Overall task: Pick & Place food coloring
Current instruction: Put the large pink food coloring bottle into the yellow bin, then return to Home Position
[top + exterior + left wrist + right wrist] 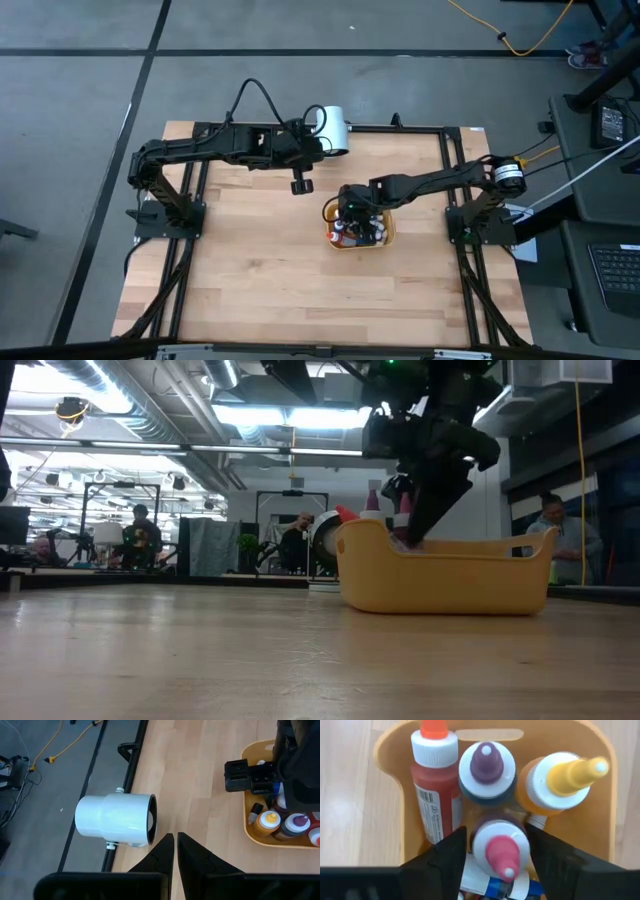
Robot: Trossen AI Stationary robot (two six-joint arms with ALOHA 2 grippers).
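The food coloring bottles (485, 775) are inside the yellow tray (385, 236) near the table's (260, 290) middle. The right gripper (495, 857) is lowered into the tray, its 2 fingers apart on either side of a pink-tipped bottle (501, 847). The left gripper (175, 851), jaws together, hovers beside the white cylinder (117, 819).

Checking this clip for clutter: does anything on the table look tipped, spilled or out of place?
The white cylinder lies on its side at the table's far edge, near the shut left gripper. No spill shows. In the tray, some food coloring bottles stand upright, one between the right gripper fingers, and others lie or lean.
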